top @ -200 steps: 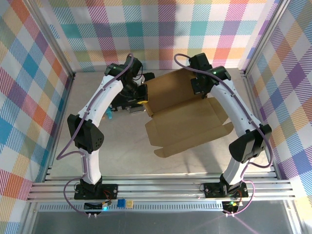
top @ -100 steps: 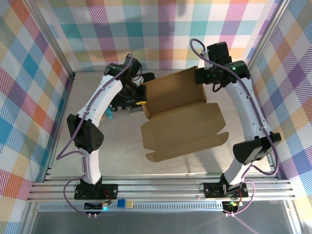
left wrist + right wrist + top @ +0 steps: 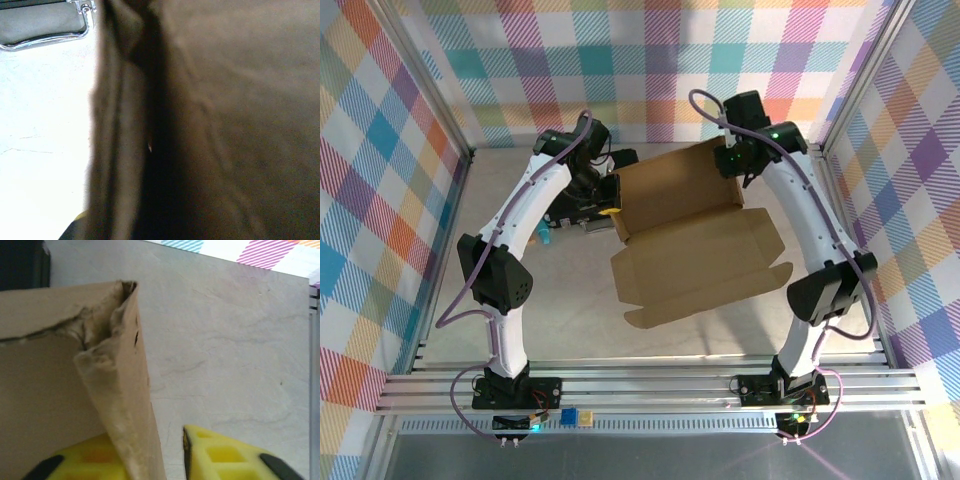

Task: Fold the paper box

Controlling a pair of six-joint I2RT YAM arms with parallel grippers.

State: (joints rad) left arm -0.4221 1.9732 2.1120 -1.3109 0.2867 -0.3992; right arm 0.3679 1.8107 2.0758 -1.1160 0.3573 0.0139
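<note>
At the near edge a silver aluminium rail (image 3: pixel 650 385) carries both arm bases, and beyond it a band of pale grey tabletop (image 3: pixel 570 340) lies bare up to the front of the plain brown corrugated-cardboard paper box (image 3: pixel 700 255). The paper box sits at mid-tabletop between the two arms, slightly skewed. Its wide front flap is spread flat with a notched near edge and a small tab at the right end. Its far panel stands raised, its top edge running from one claw to the other. There is open surface to the right of the flap as far as the right arm's lower link, and more to the left, between the left arm and the checked side wall (image 3: pixel 380 200). The left claw (image 3: pixel 611 200) is pressed together on the left end of the raised panel. Its wrist view gives a blurred cardboard fold very close up, with white tabletop beside it and a black hard case with a metal latch (image 3: pixel 35 22) at the top corner. At the far right corner the right claw (image 3: pixel 155 457) stands apart, astride the torn, crumpled upright edge — one yellow finger (image 3: pixel 90 460) behind the cardboard, the other clear of it with a gap. A narrow strip of tabletop runs between the raised panel and the checked back wall.
</note>
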